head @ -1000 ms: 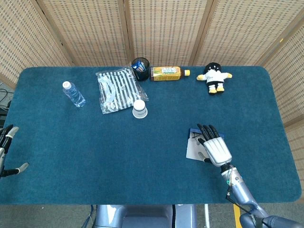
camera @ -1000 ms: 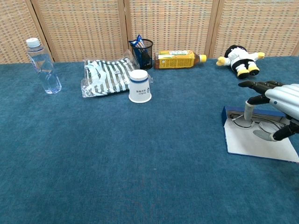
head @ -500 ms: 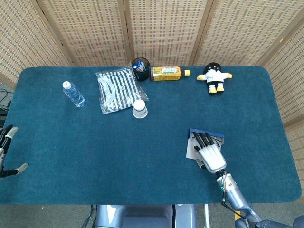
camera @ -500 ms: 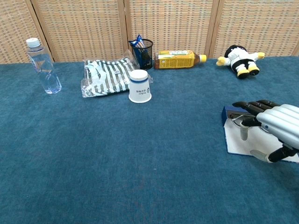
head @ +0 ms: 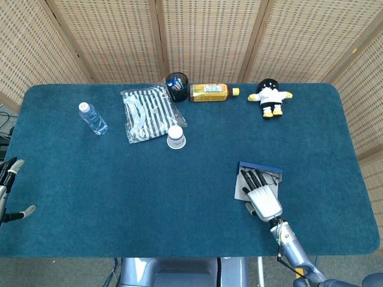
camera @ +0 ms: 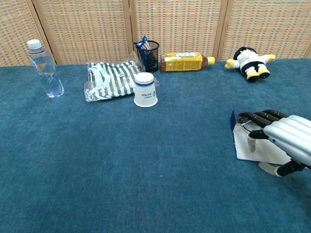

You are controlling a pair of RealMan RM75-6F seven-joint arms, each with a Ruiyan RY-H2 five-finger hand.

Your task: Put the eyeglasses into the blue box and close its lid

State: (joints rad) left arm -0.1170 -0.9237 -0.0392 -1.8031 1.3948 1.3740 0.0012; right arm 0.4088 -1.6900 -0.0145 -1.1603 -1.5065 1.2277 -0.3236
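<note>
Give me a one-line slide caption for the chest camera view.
Right robot hand rests, fingers spread, over the open blue box holding the eyeglasses on a blue-carpeted table.

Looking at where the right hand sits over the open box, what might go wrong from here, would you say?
The right hand hides most of the eyeglasses in the blue box, so a finger may catch the frame and drag it out. The white lid lies flat beneath the hand; lifting it may shift the box on the cloth.

The right hand [head: 263, 197] has drawn back toward the table's near edge.
</note>
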